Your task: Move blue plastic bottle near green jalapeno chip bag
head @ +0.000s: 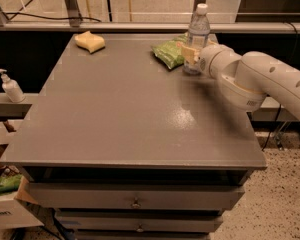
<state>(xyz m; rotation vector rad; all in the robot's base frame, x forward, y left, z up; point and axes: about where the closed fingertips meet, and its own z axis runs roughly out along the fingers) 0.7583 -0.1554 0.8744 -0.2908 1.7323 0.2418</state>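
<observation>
The blue plastic bottle [197,30] stands upright at the far right of the grey table [125,109]. It is clear, with a white cap. The green jalapeno chip bag [168,53] lies just to its left, touching or nearly touching it. My gripper [191,54] comes in from the right on a thick white arm [260,76] and is opening around the bottle's lower half. One tan finger [188,52] shows on the bottle's left side, between the bottle and the bag. The bottle's base is visible beside the gripper.
A pale yellow sponge [90,41] lies at the table's far left corner. A small white pump dispenser [10,86] stands on a ledge left of the table. Drawers sit below the tabletop, and a box of clutter [5,194] is on the floor at lower left.
</observation>
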